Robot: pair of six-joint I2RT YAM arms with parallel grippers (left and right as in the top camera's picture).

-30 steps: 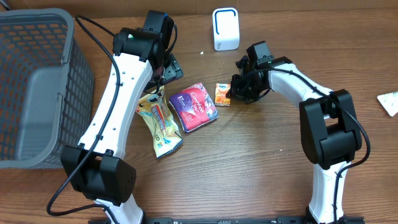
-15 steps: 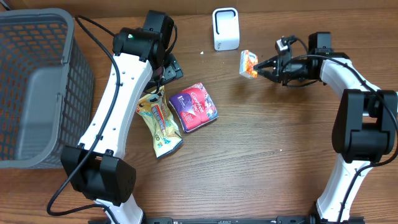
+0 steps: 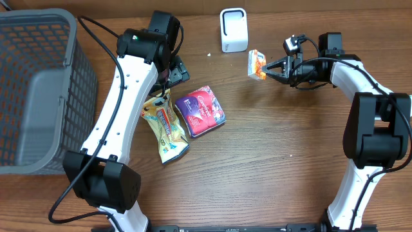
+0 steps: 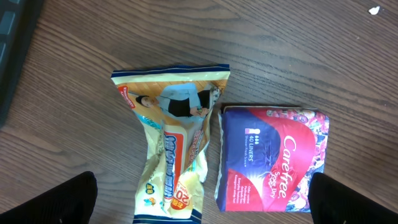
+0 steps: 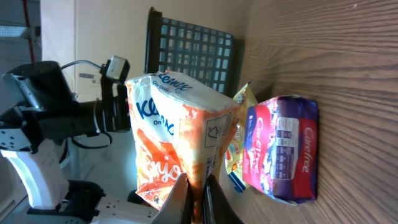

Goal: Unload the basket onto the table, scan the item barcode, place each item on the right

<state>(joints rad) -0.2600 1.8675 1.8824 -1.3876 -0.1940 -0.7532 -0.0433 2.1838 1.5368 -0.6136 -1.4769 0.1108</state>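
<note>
Right gripper clamped on orange tissue packet, upper centre-right of overhead frame. White scanner sits up-left of packet, near, not touching. Packet's long axis runs top-to-bottom. Barcode side: cannot tell. I judge right arm nearer. Left gripper spread wide, empty, over snack bag.

"Carefree" and "40 LINERS" on purple pack, "Kleenex" on orange tissue pack, "20" on yellow packet
</note>
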